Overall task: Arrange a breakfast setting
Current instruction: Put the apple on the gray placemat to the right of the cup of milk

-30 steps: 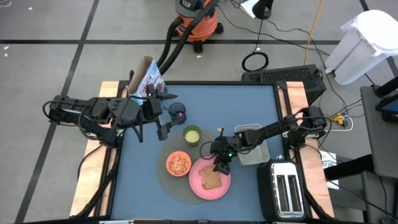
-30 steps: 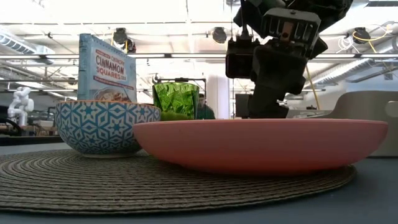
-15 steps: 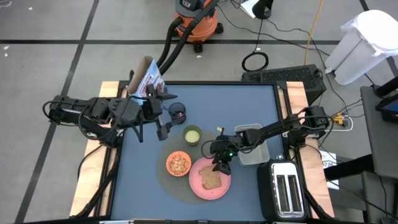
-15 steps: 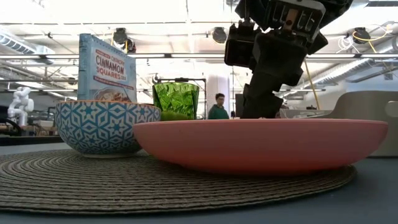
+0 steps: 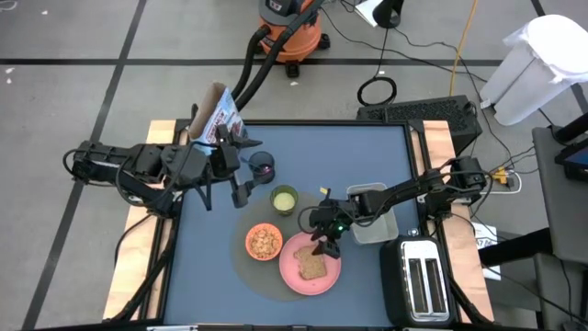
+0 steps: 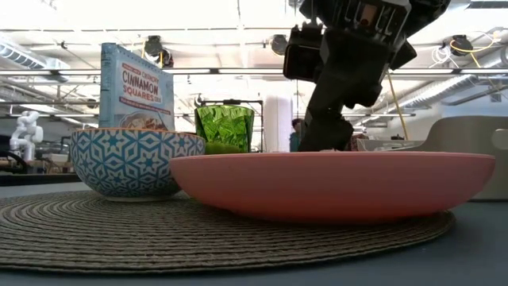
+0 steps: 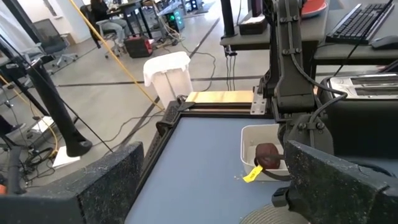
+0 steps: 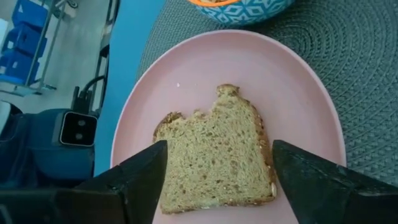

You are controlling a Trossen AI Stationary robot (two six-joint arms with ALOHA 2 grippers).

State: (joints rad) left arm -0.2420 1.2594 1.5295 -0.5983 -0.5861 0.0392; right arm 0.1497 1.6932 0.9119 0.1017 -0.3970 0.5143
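Observation:
A toast slice [image 8: 214, 158] lies flat on the pink plate [image 8: 298, 99], which sits on the round grey mat [image 5: 241, 268]. My right gripper [image 8: 214, 186] hangs open just over the toast, one finger on each side, touching nothing. On the mat too are the orange bowl [image 5: 265, 242], blue-patterned outside [image 6: 135, 163], and the green cup [image 5: 284, 199]. The dark blue mug [image 5: 263, 165] and the cereal box [image 5: 219, 115] stand at the far left. My left gripper [image 5: 225, 195] waits open, raised beside the mug. A dark red fruit [image 7: 267, 155] lies in the clear tub [image 5: 372, 221].
The black toaster [image 5: 423, 280] stands at the near right corner, close to the tub. A small yellow tag [image 7: 252, 174] is fixed to my right gripper. Bare blue table [image 5: 349, 156] stretches across the far right. An orange shop vacuum [image 5: 289, 23] stands on the floor beyond the far edge.
My right gripper has stayed over the plate and tipped, its fingers now slanting toward the bowl's side in the low view. The toast, plate and other things have kept their places.

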